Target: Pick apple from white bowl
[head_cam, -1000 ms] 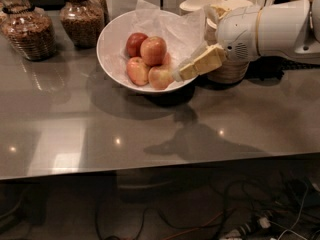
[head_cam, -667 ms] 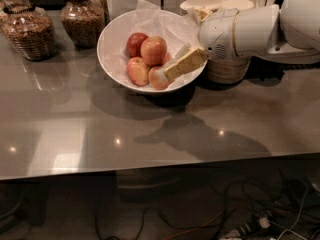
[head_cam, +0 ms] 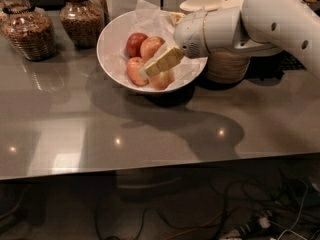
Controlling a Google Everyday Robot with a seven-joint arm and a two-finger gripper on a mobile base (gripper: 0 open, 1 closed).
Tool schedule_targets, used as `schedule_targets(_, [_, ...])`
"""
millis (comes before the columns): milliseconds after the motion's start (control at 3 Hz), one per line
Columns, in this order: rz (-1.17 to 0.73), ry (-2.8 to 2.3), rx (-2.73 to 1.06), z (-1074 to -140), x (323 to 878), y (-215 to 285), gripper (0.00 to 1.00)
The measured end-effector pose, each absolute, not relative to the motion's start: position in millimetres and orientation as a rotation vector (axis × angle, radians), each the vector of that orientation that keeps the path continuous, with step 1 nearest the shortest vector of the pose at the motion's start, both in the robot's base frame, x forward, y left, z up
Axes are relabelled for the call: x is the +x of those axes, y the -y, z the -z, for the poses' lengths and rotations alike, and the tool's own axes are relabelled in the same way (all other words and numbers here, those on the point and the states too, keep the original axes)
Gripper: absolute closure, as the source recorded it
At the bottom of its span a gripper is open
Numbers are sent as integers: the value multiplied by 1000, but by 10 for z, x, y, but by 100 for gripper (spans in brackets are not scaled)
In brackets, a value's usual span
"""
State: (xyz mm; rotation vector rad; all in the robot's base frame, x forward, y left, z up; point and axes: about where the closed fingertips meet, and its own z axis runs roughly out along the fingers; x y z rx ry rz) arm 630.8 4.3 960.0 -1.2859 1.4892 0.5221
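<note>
On your desk, the white bowl has the gripper low inside it; its jaws are open. Descend off-centre and the apple beneath may roll aside and escape.

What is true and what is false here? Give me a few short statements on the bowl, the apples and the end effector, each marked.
1. The white bowl holds several apples. True.
2. The bowl stands on the floor. False: it stands on the grey table.
3. The end effector is inside the bowl's rim, at the apples. True.
4. The end effector is reaching into a glass jar. False: the glass jars stand apart, at the picture's left.
</note>
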Motion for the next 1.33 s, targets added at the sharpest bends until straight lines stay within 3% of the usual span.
schedule_targets(1333, [-466,-1621,-1258,-9229,6786,-19,0])
